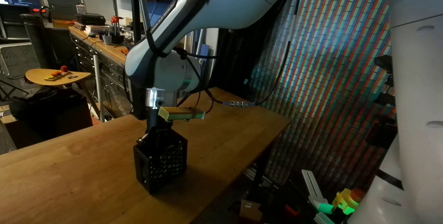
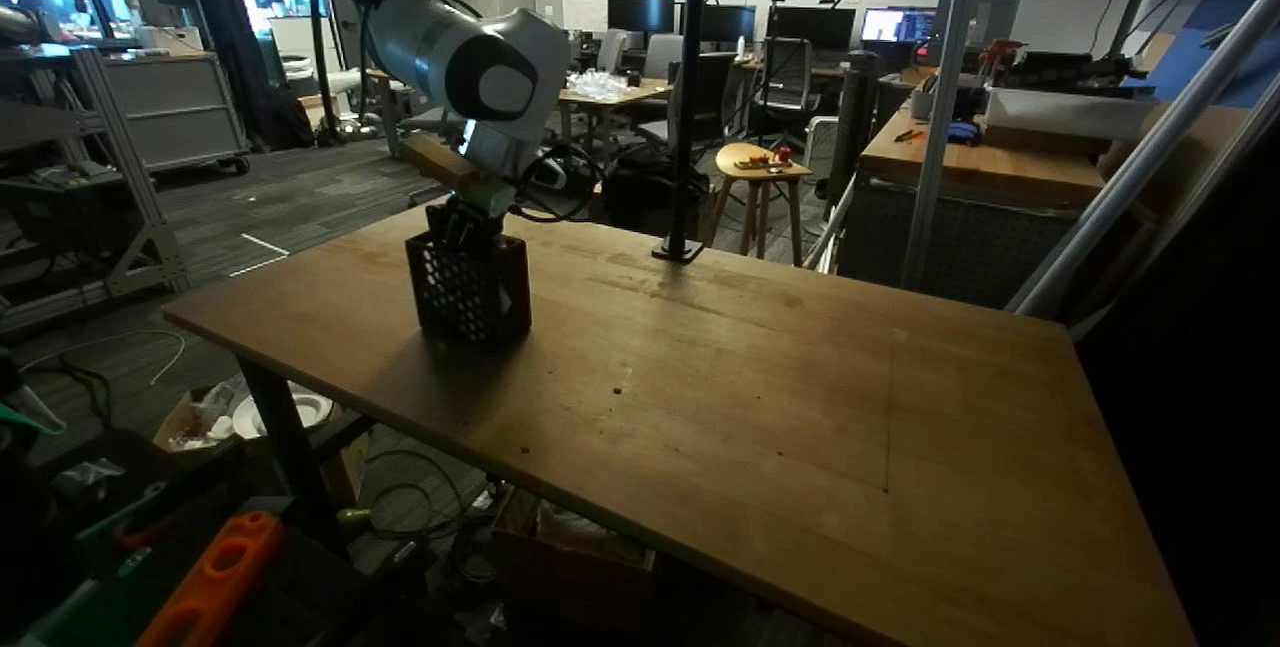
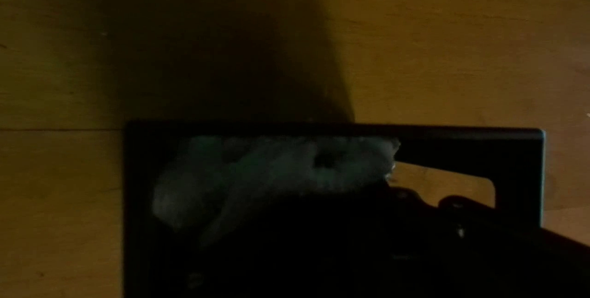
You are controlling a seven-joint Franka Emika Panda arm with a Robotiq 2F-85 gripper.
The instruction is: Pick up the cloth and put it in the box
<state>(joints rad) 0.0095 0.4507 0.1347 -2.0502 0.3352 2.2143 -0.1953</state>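
Grey-white cloth bunched inside black box. I have claw down in it, jaws together; too dark to tell whether they grip cloth.

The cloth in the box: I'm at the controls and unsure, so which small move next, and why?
Probably open the gripper: its jaws are shut and reach into the box, where the wrist view shows the cloth bunched. Whether they grip it is hidden, so opening before lifting seems safer.
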